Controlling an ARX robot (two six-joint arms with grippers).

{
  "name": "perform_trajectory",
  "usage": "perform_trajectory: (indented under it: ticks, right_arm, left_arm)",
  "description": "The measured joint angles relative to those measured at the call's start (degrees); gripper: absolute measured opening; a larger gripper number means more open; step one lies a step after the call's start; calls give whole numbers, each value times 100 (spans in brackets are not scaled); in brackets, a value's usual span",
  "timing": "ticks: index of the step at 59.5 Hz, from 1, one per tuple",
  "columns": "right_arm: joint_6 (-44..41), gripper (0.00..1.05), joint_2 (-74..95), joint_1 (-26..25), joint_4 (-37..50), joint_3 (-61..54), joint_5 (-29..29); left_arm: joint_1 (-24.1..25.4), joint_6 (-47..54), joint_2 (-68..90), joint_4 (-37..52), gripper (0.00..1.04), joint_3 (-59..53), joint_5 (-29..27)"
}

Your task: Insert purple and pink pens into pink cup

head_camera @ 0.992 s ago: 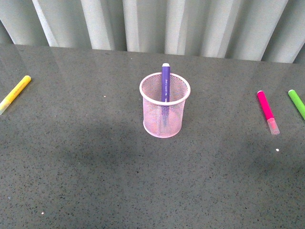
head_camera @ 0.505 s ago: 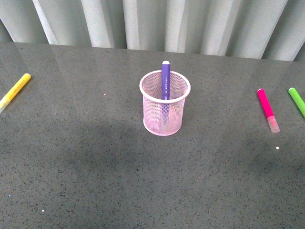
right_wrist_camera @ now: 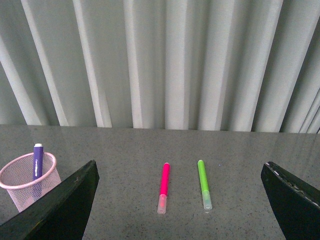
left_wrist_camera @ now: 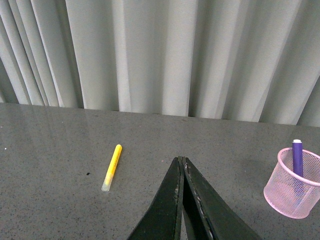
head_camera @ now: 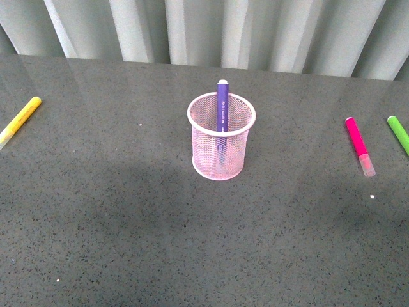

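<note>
The pink mesh cup (head_camera: 220, 137) stands upright at the table's middle, with the purple pen (head_camera: 222, 105) standing inside it, its end above the rim. The pink pen (head_camera: 359, 144) lies flat on the table at the right. No gripper shows in the front view. In the left wrist view my left gripper (left_wrist_camera: 181, 160) is shut and empty, with the cup (left_wrist_camera: 295, 189) and purple pen (left_wrist_camera: 297, 157) off to one side. In the right wrist view my right gripper (right_wrist_camera: 180, 172) is open wide and empty, with the pink pen (right_wrist_camera: 163, 186) lying between its fingers' lines, farther off; the cup (right_wrist_camera: 25, 182) shows too.
A green marker (head_camera: 399, 135) lies just right of the pink pen, also in the right wrist view (right_wrist_camera: 203, 190). A yellow marker (head_camera: 20, 121) lies at the far left, also in the left wrist view (left_wrist_camera: 112, 166). A grey curtain (head_camera: 217, 32) backs the dark table.
The whole scene has shifted slightly upward in the front view. The cup and the pens stay where they lie relative to each other.
</note>
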Motion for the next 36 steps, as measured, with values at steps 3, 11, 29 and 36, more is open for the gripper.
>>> perform_trajectory:
  ticks: [3, 11, 29, 36]
  right_arm:
    - [0, 98, 0, 0, 0, 0, 0]
    - [0, 98, 0, 0, 0, 0, 0]
    - [0, 98, 0, 0, 0, 0, 0]
    - [0, 98, 0, 0, 0, 0, 0]
  left_arm:
    - [0, 0, -72, -72, 4, 0, 0]
    - [0, 0, -319, -323, 4, 0, 0]
    - [0, 2, -1191, -1231, 4, 2, 9]
    - [0, 0, -1193, -1235, 20, 2, 9]
